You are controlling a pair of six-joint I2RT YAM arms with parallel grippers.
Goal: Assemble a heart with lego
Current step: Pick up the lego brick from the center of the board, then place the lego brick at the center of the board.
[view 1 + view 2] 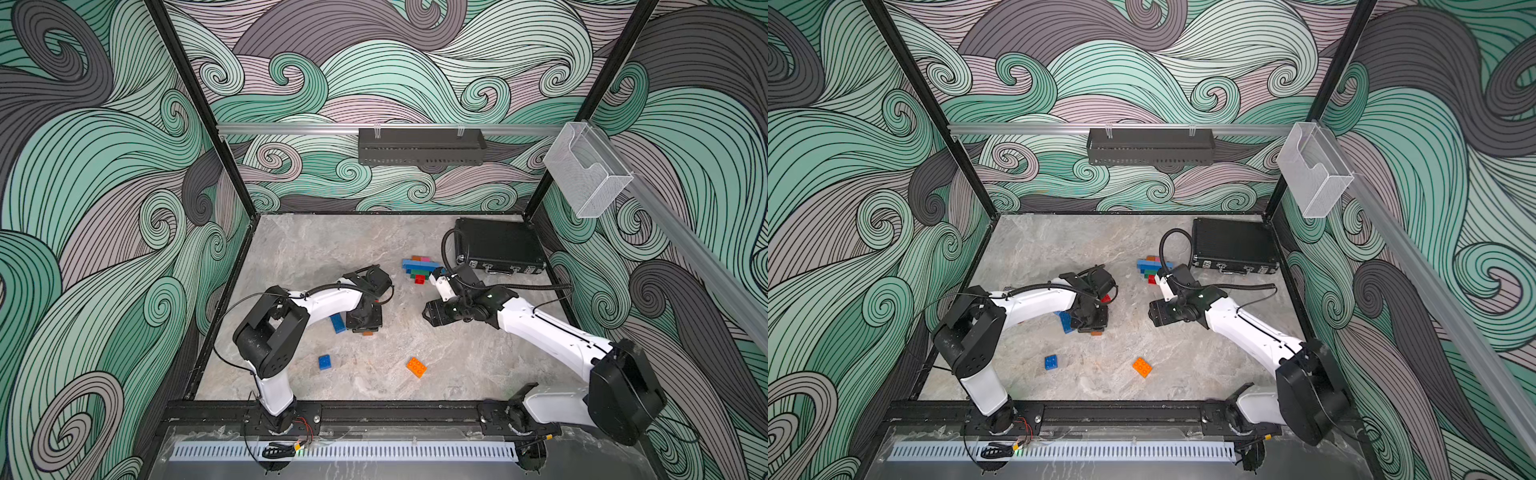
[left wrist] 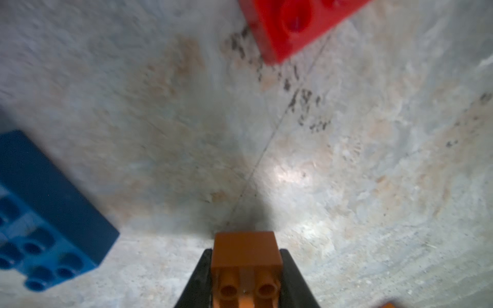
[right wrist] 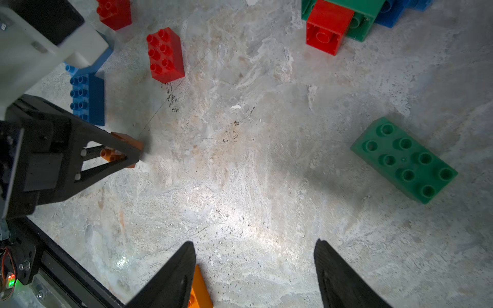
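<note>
My left gripper [image 2: 246,269] is shut on a small orange lego brick [image 2: 246,253] low over the table; in a top view only a sliver of that brick [image 1: 367,333] shows under the gripper. A blue oblong brick [image 1: 337,323] lies beside it, and a red brick [image 2: 290,29] lies ahead. The partly joined stack of blue, green, red and pink lego [image 1: 419,268] lies at the back. My right gripper [image 3: 254,256] hangs open over bare table, holding nothing. A green oblong brick [image 3: 402,160] lies off to one side of it.
A small dark blue brick [image 1: 324,362] and an orange brick [image 1: 416,367] lie loose near the front. A black case [image 1: 498,245] sits at the back right corner. Two red bricks, one of them [image 3: 165,54], lie near the left arm.
</note>
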